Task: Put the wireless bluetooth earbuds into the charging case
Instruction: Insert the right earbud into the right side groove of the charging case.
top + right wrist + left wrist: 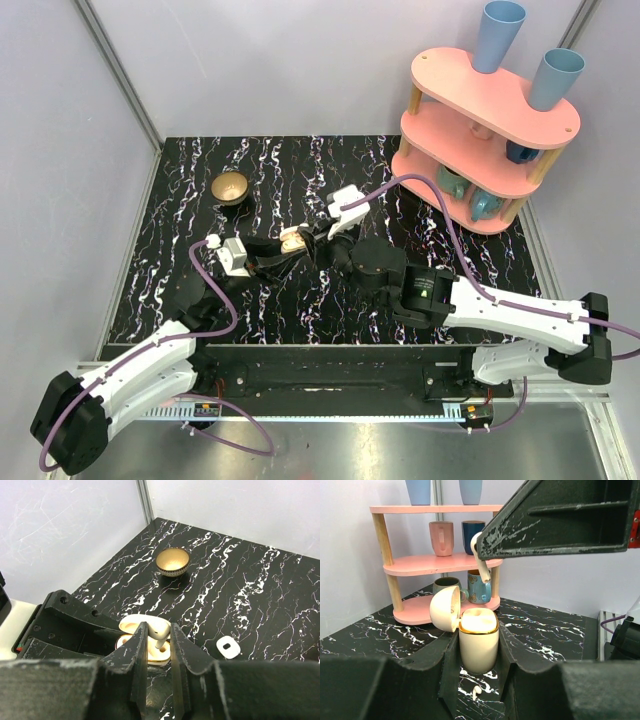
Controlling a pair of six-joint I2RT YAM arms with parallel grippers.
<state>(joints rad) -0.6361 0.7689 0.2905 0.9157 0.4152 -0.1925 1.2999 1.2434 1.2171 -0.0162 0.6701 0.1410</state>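
Earbud (159, 631), cream and glossy, hangs stem-down just above the open charging case (478, 655), pinched between the narrow-set jaws of the right gripper (159, 628). Left gripper (478, 645) clamps the case's cream body from both sides, gold rim up and lid swung open to one side (whether the base touches the table (545, 640) cannot be told). A second earbud (476, 691) lies on the black marbled top, on the near side of the case in the left wrist view. Farther off sit a gold-lined bowl (172, 561) and a pink shelf (440, 566) of mugs.
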